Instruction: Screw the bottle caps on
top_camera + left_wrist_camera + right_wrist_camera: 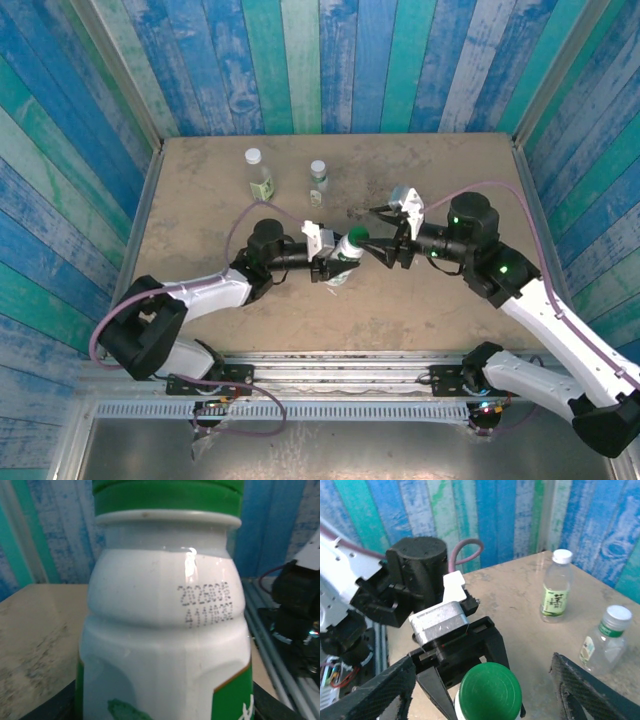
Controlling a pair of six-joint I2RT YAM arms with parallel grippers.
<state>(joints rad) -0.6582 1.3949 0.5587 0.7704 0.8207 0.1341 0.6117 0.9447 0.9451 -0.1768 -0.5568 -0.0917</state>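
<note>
Top external: table [200, 220] w/ blue-green plank walls [350, 60] round it; both arms meet near its centre.
L gripper [336, 258]: reaches in from 8 o'clock and is clamped on the body of the white-wrapped bottle [347, 250].
White-wrapped bottle: near table centre, cap end pointing to approx 2 o'clock. Can't tell if its base touches the table.
Green cap [358, 235]: sits on that bottle's neck. In left wrist view the cap [167, 495] is at 12 o'clock, right above the white collar ring. Can't tell how tight it is.
Bottle body, left wrist view: white w/ green print low down and a dotted date code on the shoulder [165, 630].
R gripper [378, 238]: comes in from 3 o'clock, jaws spread wide. In right wrist view its fingers [375, 695] stand either side of the cap [490, 690] w/ clear gaps, touching nothing.
Slim bottle [260, 175]: upright, olive label, white cap on; at 11 o'clock from the held bottle, well apart.
Tiny bottle [318, 183]: upright, clear, white cap on; at approx 12 o'clock from the held bottle, just at 3 o'clock of the slim one.
</note>
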